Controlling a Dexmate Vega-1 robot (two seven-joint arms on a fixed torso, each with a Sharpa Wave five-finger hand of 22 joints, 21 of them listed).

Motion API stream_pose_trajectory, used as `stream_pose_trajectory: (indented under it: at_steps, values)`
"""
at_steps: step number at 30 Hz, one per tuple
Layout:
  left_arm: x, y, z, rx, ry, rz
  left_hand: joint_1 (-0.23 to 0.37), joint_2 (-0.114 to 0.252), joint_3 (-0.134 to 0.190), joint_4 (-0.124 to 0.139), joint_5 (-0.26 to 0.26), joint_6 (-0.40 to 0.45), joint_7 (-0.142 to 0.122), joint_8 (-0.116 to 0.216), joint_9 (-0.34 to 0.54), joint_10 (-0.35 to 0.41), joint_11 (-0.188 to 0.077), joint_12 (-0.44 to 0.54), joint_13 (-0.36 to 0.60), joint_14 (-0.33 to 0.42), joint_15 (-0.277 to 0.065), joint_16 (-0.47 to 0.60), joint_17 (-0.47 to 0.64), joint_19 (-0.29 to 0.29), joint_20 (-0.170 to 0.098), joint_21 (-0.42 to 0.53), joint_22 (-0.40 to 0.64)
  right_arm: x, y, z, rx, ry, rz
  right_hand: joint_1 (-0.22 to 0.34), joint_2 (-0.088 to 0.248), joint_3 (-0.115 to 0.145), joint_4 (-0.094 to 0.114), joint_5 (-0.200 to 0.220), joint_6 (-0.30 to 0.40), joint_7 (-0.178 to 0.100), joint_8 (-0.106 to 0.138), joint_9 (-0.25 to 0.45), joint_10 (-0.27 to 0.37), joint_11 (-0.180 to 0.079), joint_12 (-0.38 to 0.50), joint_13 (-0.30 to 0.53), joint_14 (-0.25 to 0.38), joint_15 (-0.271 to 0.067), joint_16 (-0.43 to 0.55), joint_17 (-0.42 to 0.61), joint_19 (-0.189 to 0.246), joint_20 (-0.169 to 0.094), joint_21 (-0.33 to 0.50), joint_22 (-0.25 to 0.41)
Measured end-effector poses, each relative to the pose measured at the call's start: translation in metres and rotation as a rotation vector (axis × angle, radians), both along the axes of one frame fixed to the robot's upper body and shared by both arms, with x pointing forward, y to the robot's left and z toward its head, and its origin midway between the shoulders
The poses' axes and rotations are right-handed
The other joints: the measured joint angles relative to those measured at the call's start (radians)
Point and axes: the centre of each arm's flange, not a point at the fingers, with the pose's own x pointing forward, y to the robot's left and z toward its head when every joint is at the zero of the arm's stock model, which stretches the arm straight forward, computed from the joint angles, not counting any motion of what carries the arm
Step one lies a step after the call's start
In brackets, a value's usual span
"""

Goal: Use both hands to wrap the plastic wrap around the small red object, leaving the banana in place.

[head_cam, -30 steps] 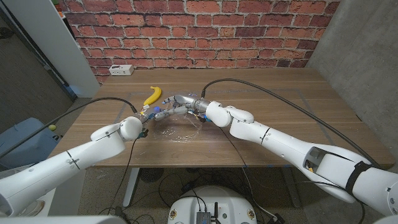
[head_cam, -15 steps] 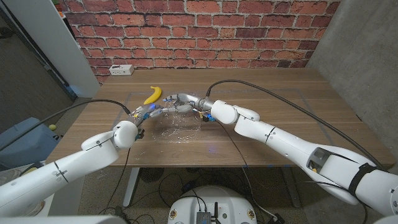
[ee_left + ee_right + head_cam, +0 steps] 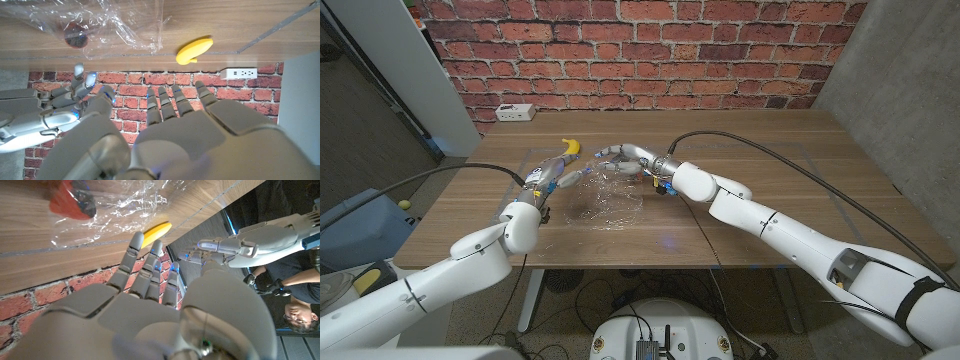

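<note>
In the head view the left hand [image 3: 548, 177] and the right hand [image 3: 620, 155] are raised over the left half of the surface [image 3: 770, 190], close together, above a crumpled sheet of plastic wrap [image 3: 610, 205]. That view shows only a bit of the small red object; the wrist views show more. In the left wrist view it [image 3: 75, 36] lies under the wrinkled wrap [image 3: 105, 25], well in from the surface edges, and the right wrist view shows it [image 3: 70, 202] as a red shape with a dark part, blurred by the film [image 3: 115, 210].

The banana [image 3: 567, 152] lies near the surface's far left part, just beyond the wrap's edge, partly covered by the left hand in the head view; both wrist views show it bare [image 3: 194, 51] [image 3: 155, 231].

Both hands hold nothing, fingers apart and extended [image 3: 175, 107] [image 3: 145, 275]. The wrap's outline is hard to trace against the wood. The right half of the surface is open room. A white power strip [image 3: 514, 112] sits at the far left corner.
</note>
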Motion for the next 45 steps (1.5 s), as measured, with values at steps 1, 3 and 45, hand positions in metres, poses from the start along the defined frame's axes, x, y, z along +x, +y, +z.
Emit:
stream_pose_trajectory:
  at_steps: [1, 3, 45]
  values:
    - [0.0, 0.0, 0.001, 0.008, -0.006, 0.004, 0.002, -0.002, 0.0, 0.0, 0.0, -0.009, -0.003, 0.0, 0.0, -0.008, -0.001, 0.0, 0.0, -0.009, 0.001, 0.0, 0.0, -0.004, 0.001, 0.0, 0.0, -0.001, -0.003, 0.0, 0.001, -0.002, -0.001, -0.007, -0.007, -0.002, -0.002, -0.004, 0.0, 0.0, 0.0, 0.0, 0.0, 0.0, 0.0, 0.0, -0.013, 0.001, -0.005, 0.0, -0.007, 0.007, -0.006, 0.0]
    - [-0.001, 0.0, 0.002, 0.018, -0.014, 0.009, 0.011, -0.011, -0.008, -0.003, 0.0, -0.025, -0.012, 0.0, 0.0, -0.023, -0.005, 0.0, 0.0, -0.02, -0.002, -0.004, 0.004, -0.013, -0.002, -0.007, 0.0, -0.003, -0.007, -0.001, 0.003, -0.004, -0.002, -0.018, -0.018, -0.008, -0.008, -0.01, -0.001, -0.001, -0.007, 0.0, -0.003, -0.003, 0.0, 0.0, -0.039, 0.004, -0.013, 0.0, -0.028, 0.02, -0.019, 0.0]
    - [-0.015, -0.068, -0.012, 0.301, 0.247, 0.013, 0.068, -0.112, -0.079, 0.004, 0.032, -0.015, -0.07, 0.027, 0.0, -0.181, 0.005, 0.0, 0.0, -0.256, 0.062, -0.007, 0.004, -0.167, 0.007, -0.044, 0.0, -0.035, -0.106, -0.04, -0.168, 0.233, -0.313, 0.021, -0.053, 0.055, -0.145, 0.002, -0.151, -0.058, -0.038, 0.003, -0.263, -0.029, -0.031, 0.0, -0.431, 0.083, -0.063, -0.014, -0.255, 0.048, -0.228, 0.0]
